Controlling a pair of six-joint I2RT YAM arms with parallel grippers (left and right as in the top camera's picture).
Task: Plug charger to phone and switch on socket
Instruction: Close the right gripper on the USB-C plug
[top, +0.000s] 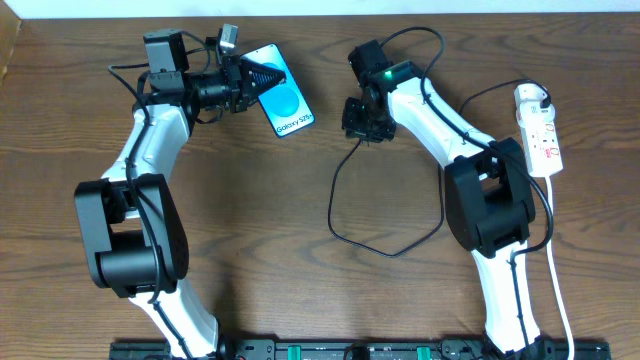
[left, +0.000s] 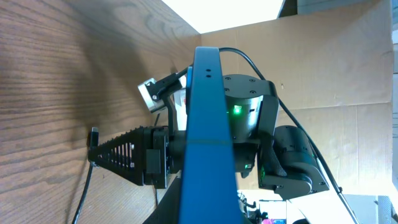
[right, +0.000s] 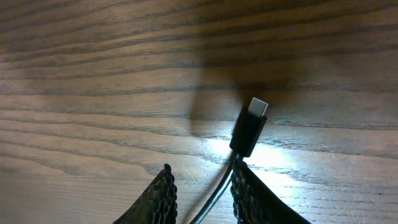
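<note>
The phone, its blue screen lit and a white text band at its near end, is at the back centre. My left gripper is shut on its far end. In the left wrist view the phone shows edge-on as a blue bar. The charger's black cable loops over the table to its white plug in the socket at the right. The dark plug tip sticks out past my right gripper. Its fingers are apart, with the cable running between them along the right finger. My right gripper is right of the phone.
The socket's white cord runs down the right side to the front edge. The cable loop lies on the table's middle right. A cardboard wall stands at the table's right side. Both arm bases are at the front.
</note>
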